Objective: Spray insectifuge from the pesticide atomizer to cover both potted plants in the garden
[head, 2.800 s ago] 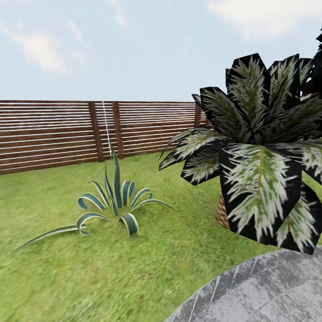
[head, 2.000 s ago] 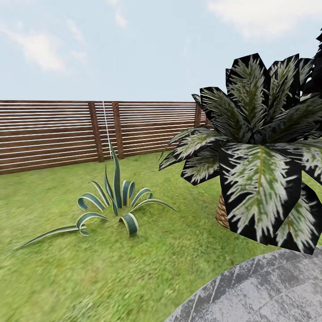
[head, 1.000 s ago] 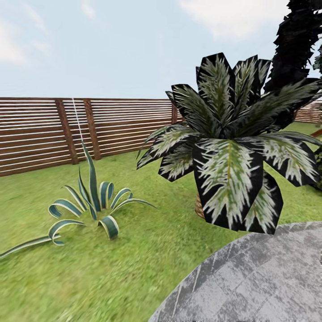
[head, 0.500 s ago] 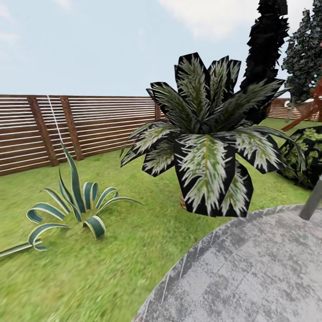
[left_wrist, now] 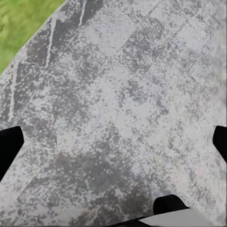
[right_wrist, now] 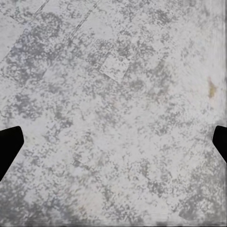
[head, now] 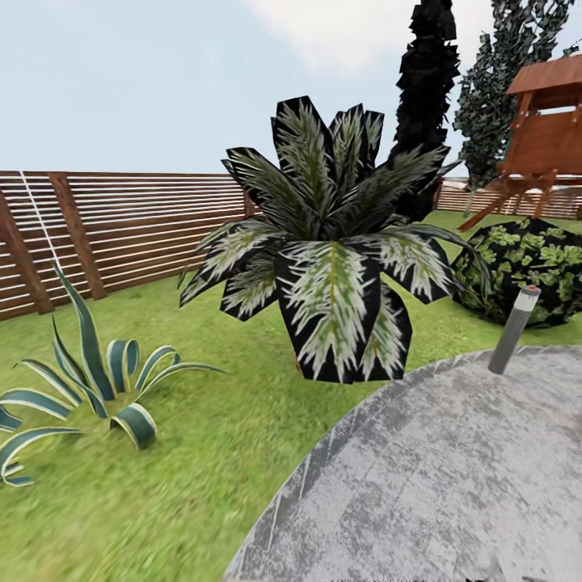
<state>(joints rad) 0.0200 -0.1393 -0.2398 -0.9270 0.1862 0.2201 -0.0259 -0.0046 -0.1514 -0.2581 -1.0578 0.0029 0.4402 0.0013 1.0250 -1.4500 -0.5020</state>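
The garden lawn (head: 186, 453) and the round grey stone patio (head: 436, 485) spread out in the head view, with the brown slatted fence (head: 145, 230) behind. The pesticide atomizer and one of the two potted plants are out of view. In the left wrist view my left gripper (left_wrist: 113, 142) hangs open over the patio stone (left_wrist: 123, 94), its dark fingertips (left_wrist: 8, 146) far apart, with a strip of grass (left_wrist: 23, 23) at one corner. My right gripper (right_wrist: 113, 142) is open too, over bare patio stone (right_wrist: 118, 94), with nothing between its fingers.
A big dark variegated plant (head: 331, 259) in a basket stands at the patio's edge. A striped agave (head: 89, 380) grows at the left. A grey bollard light (head: 515, 327), a dark bush (head: 529, 267), tall trees (head: 424, 89) and a wooden play structure (head: 546, 137) are at the right.
The camera has swung to the right, so the whole picture has shifted left. The bollard light, the bush, the trees and the wooden structure have come into view.
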